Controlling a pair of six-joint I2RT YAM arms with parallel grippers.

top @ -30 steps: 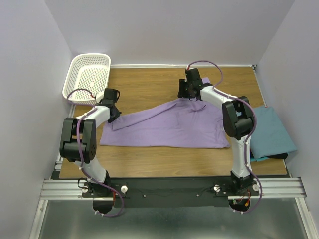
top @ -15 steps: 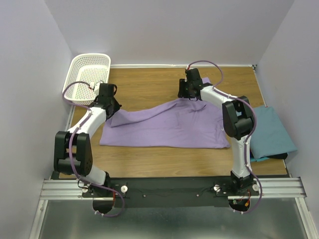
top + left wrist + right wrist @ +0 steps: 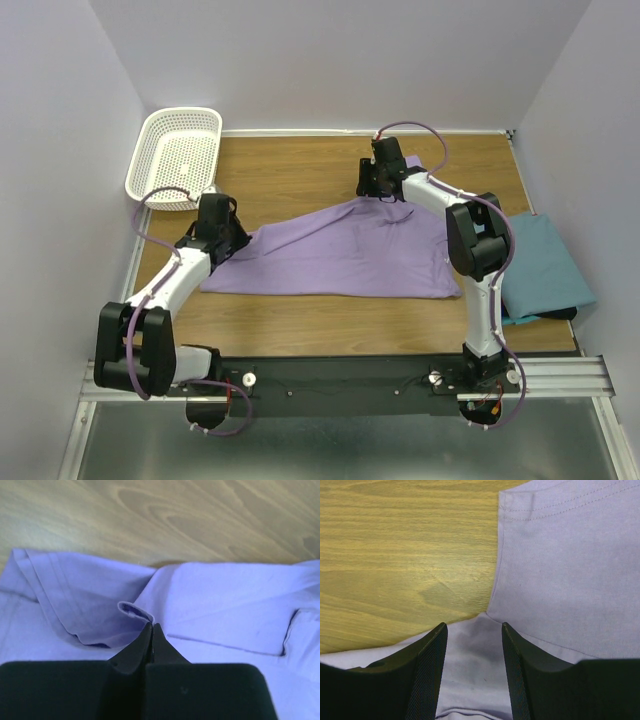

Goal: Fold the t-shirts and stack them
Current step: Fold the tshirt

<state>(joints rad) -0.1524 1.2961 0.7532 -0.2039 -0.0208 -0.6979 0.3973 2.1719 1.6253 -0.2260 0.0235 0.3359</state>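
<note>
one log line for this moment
left end effector: shut on purple t-shirt | right end effector: open above purple t-shirt | teal t-shirt: lying to the right

right tool (image 3: 474, 632) | jaws apart | over lavender t-shirt (image 3: 560, 570) | wooden table (image 3: 395, 545) at left

A: Non-task stuff?
B: White plastic mesh basket (image 3: 185, 111), upright, far left corner of the tabletop (image 3: 300, 170), looks like it overhangs the left edge a bit.
A: Tabletop?
B: Light brown wood grain. Plain pale walls on far, left, right sides.
</note>
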